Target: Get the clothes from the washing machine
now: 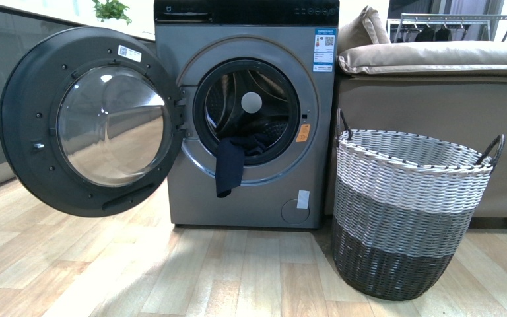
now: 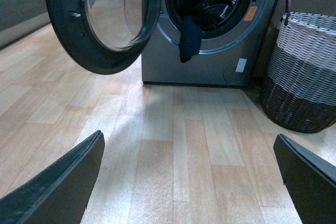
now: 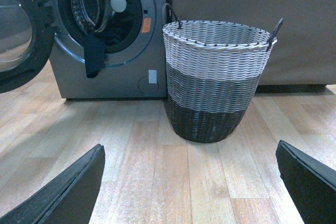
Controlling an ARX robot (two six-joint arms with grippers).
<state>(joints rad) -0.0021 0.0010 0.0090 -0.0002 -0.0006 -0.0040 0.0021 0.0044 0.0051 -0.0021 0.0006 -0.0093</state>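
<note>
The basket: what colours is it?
The basket has white, grey and dark-brown bands, top to bottom; clearest in the right wrist view.

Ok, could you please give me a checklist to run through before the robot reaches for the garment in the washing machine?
1. Porthole door of the washing machine swung wide open: ok.
2. Navy garment hangs out over the opening's lower rim, graspable: ok.
3. Left gripper open, empty: ok.
4. Right gripper open, empty: ok.
5. Woven basket upright on the wooden floor beside the washer: ok.
6. More clothes deeper in the drum: cannot tell.
</note>
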